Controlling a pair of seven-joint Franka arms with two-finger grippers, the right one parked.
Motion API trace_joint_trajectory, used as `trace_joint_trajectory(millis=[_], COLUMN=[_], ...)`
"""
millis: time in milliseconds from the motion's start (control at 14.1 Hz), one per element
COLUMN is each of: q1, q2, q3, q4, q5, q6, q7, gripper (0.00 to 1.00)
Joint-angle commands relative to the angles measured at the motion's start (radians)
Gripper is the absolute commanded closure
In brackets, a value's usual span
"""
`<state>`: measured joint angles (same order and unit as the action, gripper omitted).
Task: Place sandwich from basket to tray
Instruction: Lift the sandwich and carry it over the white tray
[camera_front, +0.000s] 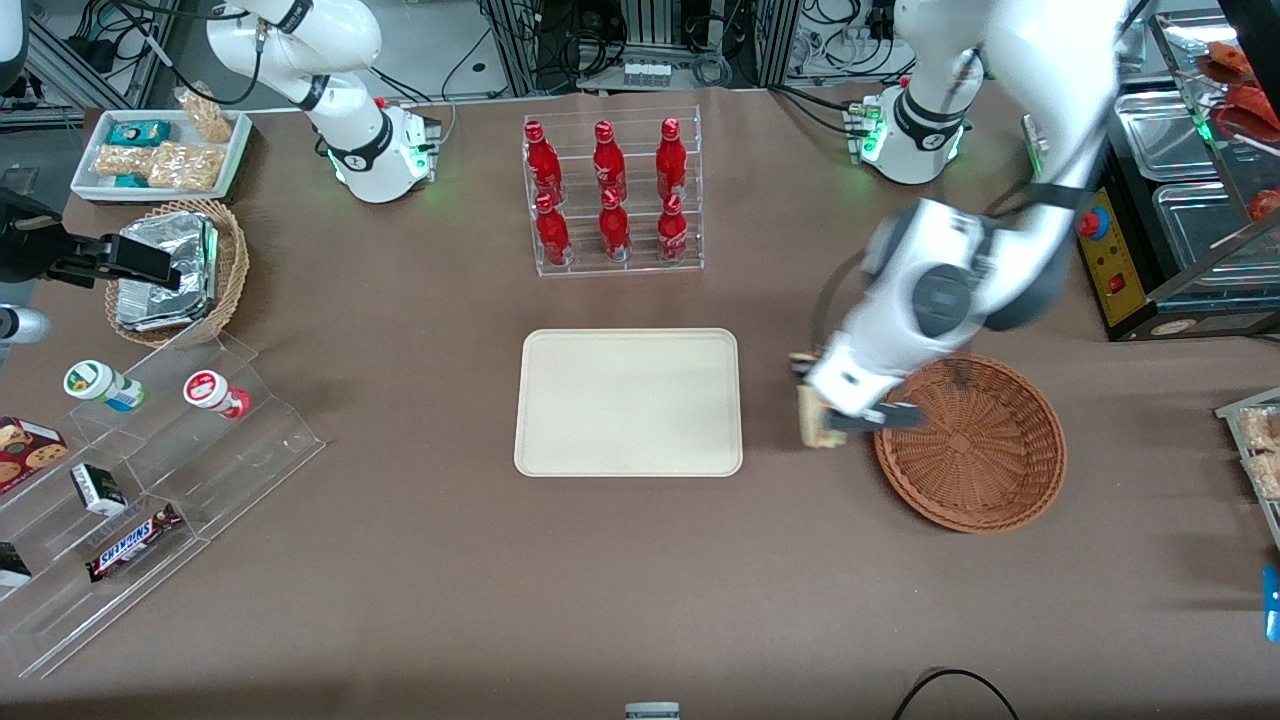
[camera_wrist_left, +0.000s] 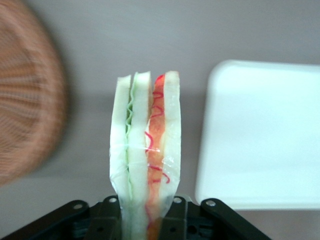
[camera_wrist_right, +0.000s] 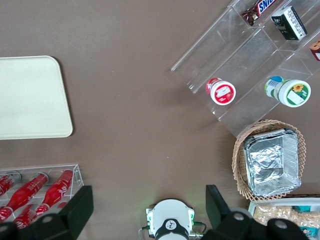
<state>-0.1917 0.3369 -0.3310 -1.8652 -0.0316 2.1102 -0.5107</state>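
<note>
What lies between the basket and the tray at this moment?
In the front view, the gripper, shut on the sandwich, hangs between the basket and the tray. Under it is only bare table.

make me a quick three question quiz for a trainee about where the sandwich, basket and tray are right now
1. True or false: the sandwich lies on the tray.
2. What does the gripper hold?
A) a red bottle
B) the sandwich
C) nothing
3. Fill in: the gripper hangs between the tray and the ___.

Key:
1. False. The sandwich is clamped in the gripper above the table, and the tray is bare.
2. B.
3. basket.
</note>
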Motion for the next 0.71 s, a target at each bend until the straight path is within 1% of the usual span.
trace_joint_trajectory(millis=[0, 71, 142, 283, 354, 425, 638], q1=[-0.13, -0.187, -0.237, -0.279, -0.307, -0.333, -0.354], q2=[0.147, 0.201, 0.253, 0.345, 0.384, 0.41, 0.439], q3=[0.016, 0.02, 0.027, 0.026, 0.026, 0.026, 0.027], q4=[0.179, 0.232, 0.283, 0.381, 0.423, 0.445, 0.468], q5=[0.009, 0.01, 0.03, 0.111, 0.137, 0.148, 0.153], q6=[-0.027, -0.029, -0.027, -0.029, -0.029, -0.029, -0.027], q7=[-0.124, -0.167, -0.21, -0.296, -0.331, -0.354, -0.361], gripper=[0.76, 0.76, 0.76, 0.76, 0.76, 0.76, 0.76])
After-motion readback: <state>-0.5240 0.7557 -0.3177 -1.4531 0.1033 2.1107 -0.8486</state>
